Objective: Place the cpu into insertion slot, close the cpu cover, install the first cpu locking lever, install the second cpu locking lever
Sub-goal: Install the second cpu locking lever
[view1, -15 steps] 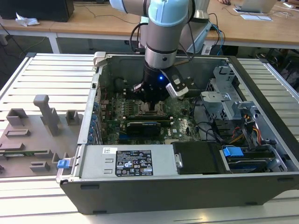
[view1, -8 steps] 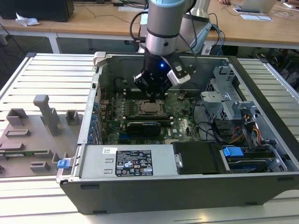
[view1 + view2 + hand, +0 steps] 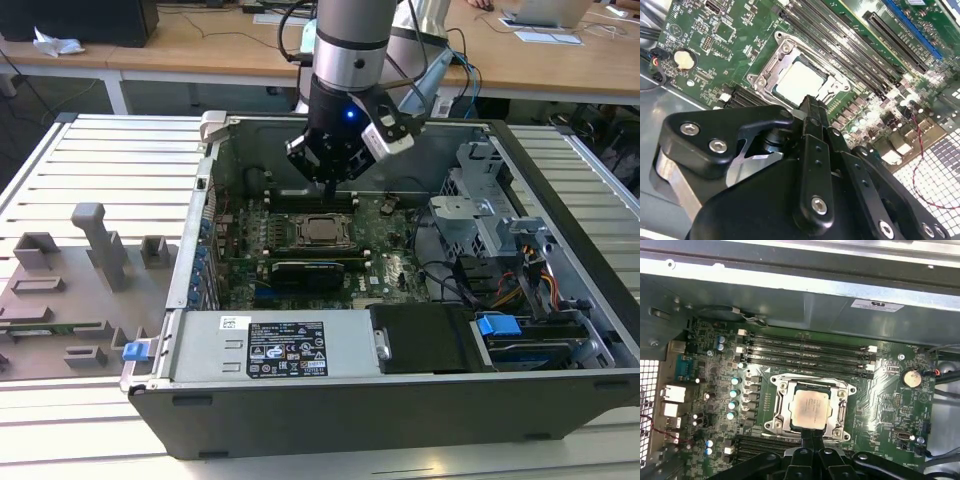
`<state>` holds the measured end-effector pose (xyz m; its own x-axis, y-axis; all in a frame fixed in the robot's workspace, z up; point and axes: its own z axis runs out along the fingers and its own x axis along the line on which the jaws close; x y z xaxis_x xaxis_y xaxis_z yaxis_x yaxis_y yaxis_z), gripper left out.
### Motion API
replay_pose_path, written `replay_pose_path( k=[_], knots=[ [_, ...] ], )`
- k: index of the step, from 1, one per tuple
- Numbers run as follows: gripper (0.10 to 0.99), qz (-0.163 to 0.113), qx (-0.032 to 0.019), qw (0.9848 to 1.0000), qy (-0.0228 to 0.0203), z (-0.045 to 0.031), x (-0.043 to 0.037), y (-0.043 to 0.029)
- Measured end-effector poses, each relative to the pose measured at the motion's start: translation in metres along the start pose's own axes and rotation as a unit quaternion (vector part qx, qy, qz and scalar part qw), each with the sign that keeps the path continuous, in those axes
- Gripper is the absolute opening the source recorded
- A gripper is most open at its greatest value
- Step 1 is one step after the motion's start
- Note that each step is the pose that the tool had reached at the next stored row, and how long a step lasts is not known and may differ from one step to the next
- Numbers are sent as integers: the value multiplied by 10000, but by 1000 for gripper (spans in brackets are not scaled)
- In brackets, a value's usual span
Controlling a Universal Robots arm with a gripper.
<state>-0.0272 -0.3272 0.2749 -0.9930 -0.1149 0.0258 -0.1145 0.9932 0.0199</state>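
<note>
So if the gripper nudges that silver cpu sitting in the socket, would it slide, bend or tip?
The cpu looks like a flat, rigid metal-topped square, so it probably won't bend or tip. It lies low inside the insertion slot, whose frame would likely stop it sliding. Its smooth top may be slippery for the gripper.

my arm (image 3: 345,45) comes straight down from the far side. my gripper (image 3: 328,183) points down, and its two black fingers (image 3: 812,117) are pressed together.
</note>
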Motion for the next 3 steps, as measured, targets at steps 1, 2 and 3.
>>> replay_pose_path(
  k=[1,2,3],
  knots=[
    [106,0,0,10000,0,-1,0,0],
    [106,0,0,10000,0,-1,0,0],
    [106,0,0,10000,0,-2,0,0]
  ],
)
